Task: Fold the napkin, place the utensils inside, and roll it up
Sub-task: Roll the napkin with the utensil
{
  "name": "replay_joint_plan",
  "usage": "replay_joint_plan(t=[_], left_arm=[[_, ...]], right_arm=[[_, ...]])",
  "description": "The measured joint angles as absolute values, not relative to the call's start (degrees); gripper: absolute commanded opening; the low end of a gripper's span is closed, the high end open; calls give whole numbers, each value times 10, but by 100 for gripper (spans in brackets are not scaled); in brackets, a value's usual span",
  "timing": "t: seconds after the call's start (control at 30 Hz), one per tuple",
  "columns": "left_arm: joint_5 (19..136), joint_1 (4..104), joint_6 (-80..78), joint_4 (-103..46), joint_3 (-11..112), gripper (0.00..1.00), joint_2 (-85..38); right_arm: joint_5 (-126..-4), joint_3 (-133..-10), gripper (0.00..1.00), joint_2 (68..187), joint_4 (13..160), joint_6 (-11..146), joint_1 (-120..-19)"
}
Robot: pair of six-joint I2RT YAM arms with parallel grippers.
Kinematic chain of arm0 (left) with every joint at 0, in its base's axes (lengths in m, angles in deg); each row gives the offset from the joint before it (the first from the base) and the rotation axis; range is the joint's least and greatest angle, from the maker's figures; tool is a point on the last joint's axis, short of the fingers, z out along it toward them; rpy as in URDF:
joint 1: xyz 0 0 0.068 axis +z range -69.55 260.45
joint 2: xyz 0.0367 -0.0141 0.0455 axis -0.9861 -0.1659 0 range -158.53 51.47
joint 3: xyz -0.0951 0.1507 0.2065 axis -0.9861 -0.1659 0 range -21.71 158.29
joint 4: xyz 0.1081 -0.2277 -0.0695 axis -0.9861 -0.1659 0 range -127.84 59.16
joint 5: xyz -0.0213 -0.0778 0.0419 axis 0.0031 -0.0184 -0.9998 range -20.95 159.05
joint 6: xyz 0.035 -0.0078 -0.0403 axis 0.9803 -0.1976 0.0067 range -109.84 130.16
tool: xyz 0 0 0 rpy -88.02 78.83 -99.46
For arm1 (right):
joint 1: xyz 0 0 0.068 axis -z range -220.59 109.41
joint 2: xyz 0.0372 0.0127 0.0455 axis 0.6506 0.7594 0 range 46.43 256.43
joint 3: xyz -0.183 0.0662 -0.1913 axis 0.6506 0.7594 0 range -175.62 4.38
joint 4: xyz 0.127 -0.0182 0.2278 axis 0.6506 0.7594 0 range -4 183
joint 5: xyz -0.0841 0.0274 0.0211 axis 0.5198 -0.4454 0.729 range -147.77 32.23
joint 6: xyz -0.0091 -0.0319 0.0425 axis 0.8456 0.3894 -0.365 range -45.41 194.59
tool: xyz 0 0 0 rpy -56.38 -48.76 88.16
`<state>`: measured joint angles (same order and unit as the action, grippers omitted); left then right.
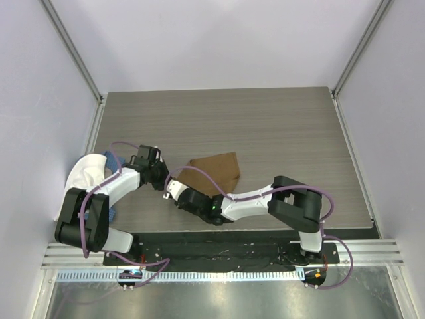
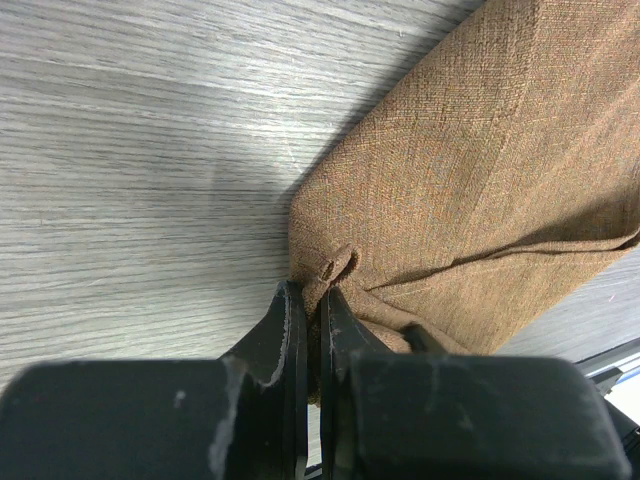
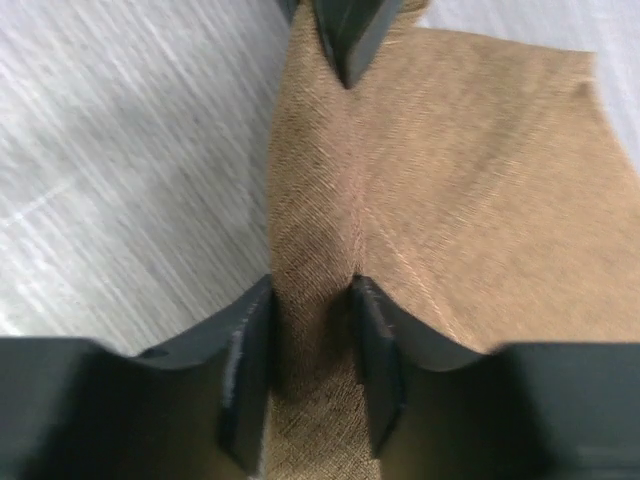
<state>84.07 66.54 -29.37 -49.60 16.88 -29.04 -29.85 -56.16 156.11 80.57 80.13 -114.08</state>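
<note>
The left pincer [image 2: 312, 300] is clamping a corner of the napkin [image 1: 219, 169] lying on the counter [image 1: 265, 126] – presumably anchoring it for folding – while the right pincer [image 3: 310, 300] is straddling a raised cloth ridge (gripped or not: cannot tell).

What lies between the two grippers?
Only napkin: a bunched ridge of it spans from right gripper to left gripper, shown in the right wrist view.

A grey wood-grain table [image 1: 265, 119] stands enclosed by plain pale walls [image 1: 219, 40] with aluminium corner posts [image 1: 73, 46].
</note>
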Motion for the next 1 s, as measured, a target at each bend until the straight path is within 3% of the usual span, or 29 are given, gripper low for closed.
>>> replay_joint_plan(t=[0.07, 0.2, 0.37, 0.63, 1.0], left_arm=[[841, 665, -294, -496, 169, 9, -290], [841, 665, -292, -495, 169, 42, -290], [835, 665, -296, -493, 169, 66, -270], [799, 665, -300, -465, 144, 69, -178], [812, 665, -316, -377, 31, 53, -97]], right_arm=[[-340, -561, 30, 1557, 810, 792, -1127], [-451, -544, 22, 1538, 804, 763, -1083], [-589, -502, 18, 1519, 750, 722, -1028], [-807, -472, 16, 1534, 678, 636, -957], [-1021, -486, 16, 1592, 665, 533, -882]])
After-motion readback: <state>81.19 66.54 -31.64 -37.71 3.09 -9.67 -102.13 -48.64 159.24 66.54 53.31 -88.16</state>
